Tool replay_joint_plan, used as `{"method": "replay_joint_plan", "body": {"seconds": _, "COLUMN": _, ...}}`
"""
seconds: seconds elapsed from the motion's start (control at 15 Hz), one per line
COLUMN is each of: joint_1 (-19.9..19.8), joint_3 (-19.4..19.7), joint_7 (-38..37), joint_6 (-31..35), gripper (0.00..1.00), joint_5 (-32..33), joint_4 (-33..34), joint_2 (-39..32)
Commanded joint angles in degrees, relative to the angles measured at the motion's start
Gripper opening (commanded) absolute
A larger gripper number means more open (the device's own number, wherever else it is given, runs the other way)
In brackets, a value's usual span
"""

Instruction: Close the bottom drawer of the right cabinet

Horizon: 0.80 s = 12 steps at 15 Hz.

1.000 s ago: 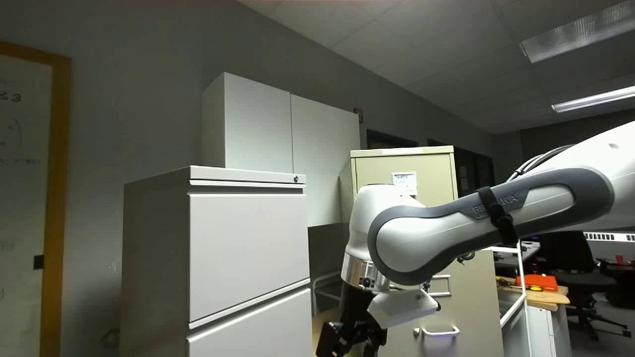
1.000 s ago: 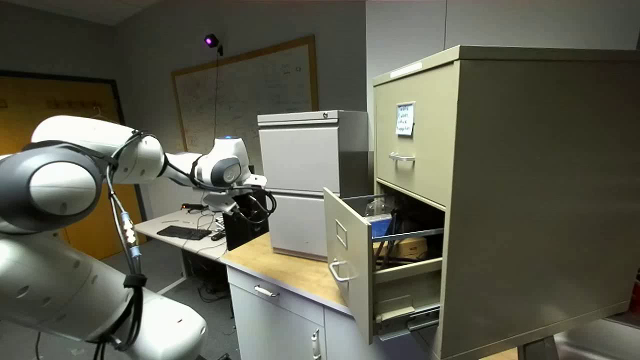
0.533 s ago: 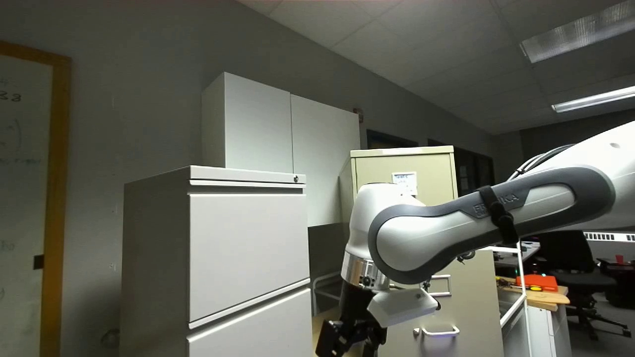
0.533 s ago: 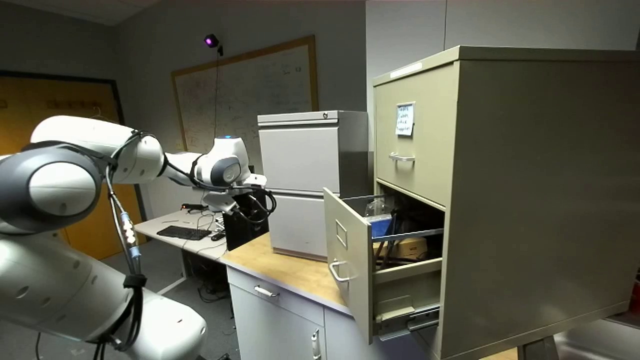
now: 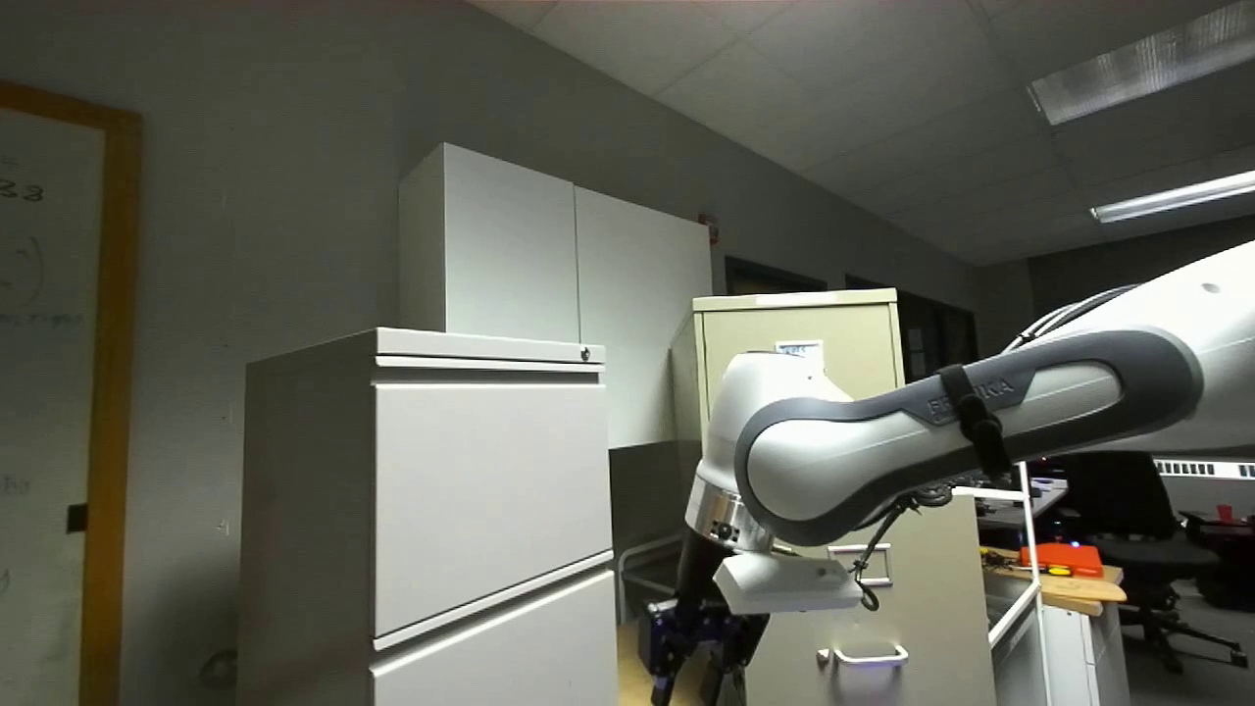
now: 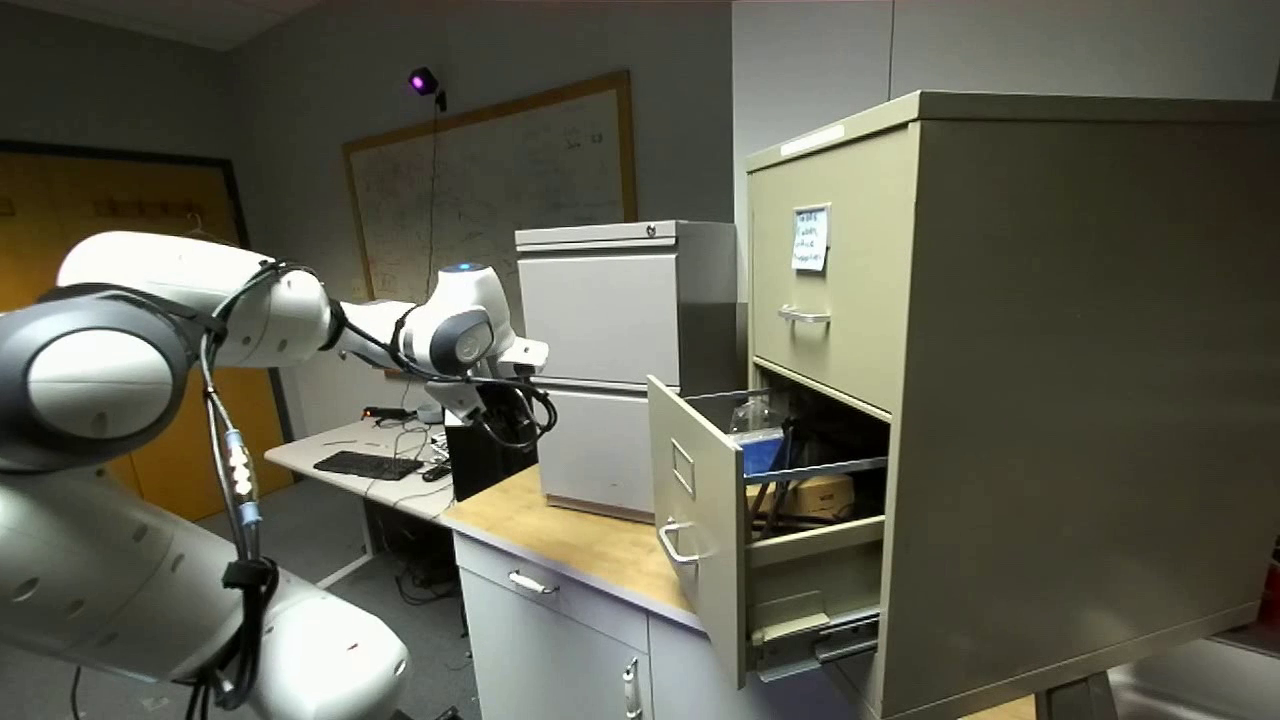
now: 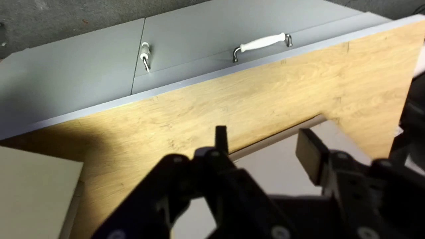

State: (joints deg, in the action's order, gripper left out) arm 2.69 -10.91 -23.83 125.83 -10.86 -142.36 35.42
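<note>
The right cabinet is a beige filing cabinet (image 6: 1060,400), seen in both exterior views (image 5: 853,328). Its bottom drawer (image 6: 700,540) is pulled well out, with its silver handle (image 6: 676,541) on the front and items inside. In an exterior view the drawer front (image 5: 931,628) is partly hidden by my arm. A pale beige panel (image 7: 33,192) shows at the lower left of the wrist view; I cannot tell which part it is. My gripper (image 7: 265,149) is open and empty, pointing down beside the grey cabinet, apart from the drawer. Its fingers (image 5: 691,686) show in an exterior view.
A light-grey cabinet (image 6: 600,320) stands close to my gripper on the wooden counter (image 7: 192,116). White handles (image 7: 262,43) stick out below the counter edge. The beige cabinet's top drawer (image 6: 850,260) is shut. A desk (image 6: 350,450) with a keyboard stands behind my arm.
My hand has tilted and shifted a little, so the fingers show more clearly, pointing down, in an exterior view. Before that it was still. The drawer has not moved.
</note>
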Motion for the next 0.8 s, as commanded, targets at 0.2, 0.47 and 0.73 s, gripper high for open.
{"method": "replay_joint_plan", "body": {"seconds": 0.2, "joint_1": -7.42, "joint_3": 2.63, "joint_7": -9.05, "joint_6": 4.19, "gripper": 0.05, "joint_5": -0.32, "joint_4": -2.29, "joint_2": 2.17}}
{"method": "replay_joint_plan", "body": {"seconds": 0.47, "joint_1": -13.23, "joint_3": 2.14, "joint_7": -16.35, "joint_6": 9.09, "gripper": 0.0, "joint_5": 1.52, "joint_4": -4.48, "joint_2": 2.22}}
{"method": "replay_joint_plan", "body": {"seconds": 0.73, "joint_1": -18.57, "joint_3": 0.7, "joint_7": -25.53, "joint_6": 15.46, "gripper": 0.0, "joint_5": 5.15, "joint_4": -7.21, "joint_2": 2.51}}
